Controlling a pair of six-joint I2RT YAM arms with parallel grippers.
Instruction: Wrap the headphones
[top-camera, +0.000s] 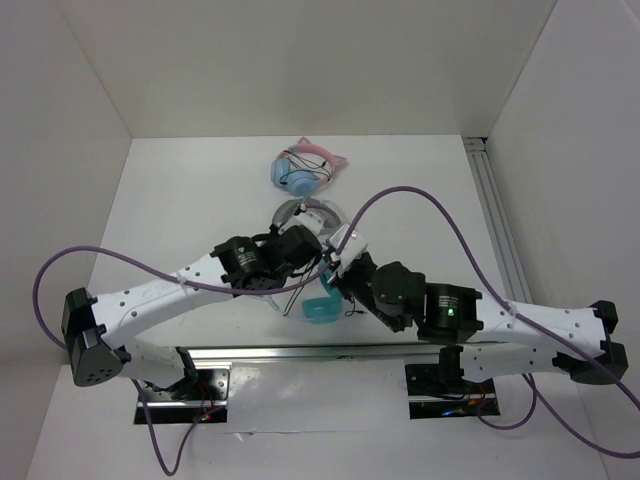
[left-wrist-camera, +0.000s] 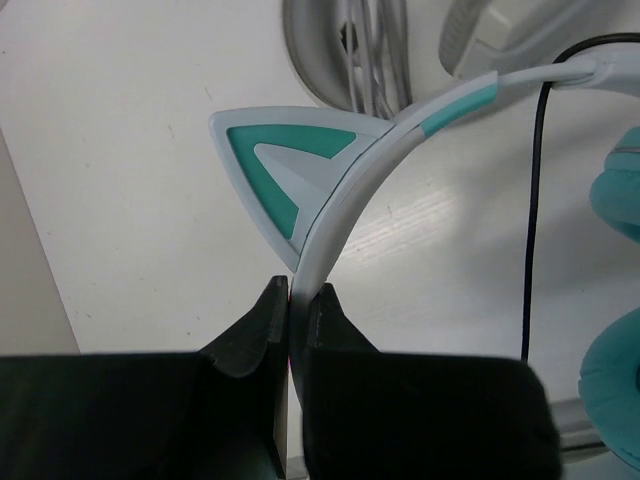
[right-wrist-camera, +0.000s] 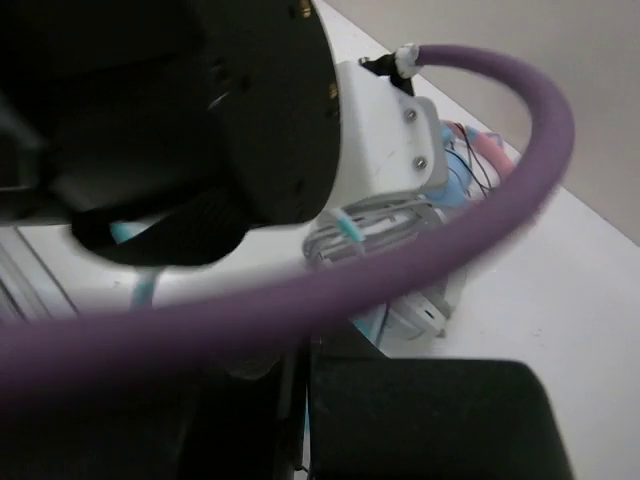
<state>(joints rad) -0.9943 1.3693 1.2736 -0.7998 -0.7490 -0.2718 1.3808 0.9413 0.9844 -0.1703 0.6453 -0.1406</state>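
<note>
The teal headphones (left-wrist-camera: 345, 205) are found near the middle of the surface (top-camera: 200, 200), between the wrists of the left arm (top-camera: 150, 295) and the right arm (top-camera: 520, 320). In the top view only 1 teal ear cup (top-camera: 322, 308) is fully exposed, below the 2 wrists and close to the front rail (top-camera: 300, 353).

The left jaws are closed on the white headband, which is gripped edge-on just below a cat ear (left-wrist-camera: 290, 165) with a teal inset. From there the band is seen arching up and to the right. A thin black cable (left-wrist-camera: 533, 200) is seen hanging to the right of the band, crossing it near the top right. 2 teal cushions are cut off by the right edge of the left wrist view.

The right wrist view is largely masked by the left arm's black housing and a purple cable (right-wrist-camera: 480, 230). The right jaws are pressed together at the bottom of that view; whether anything thin is pinched between them cannot be told.

The grey headphones (top-camera: 310, 212) are located just behind the wrists, and the blue-and-pink headphones (top-camera: 305, 170) just behind those, towards the back wall.
</note>
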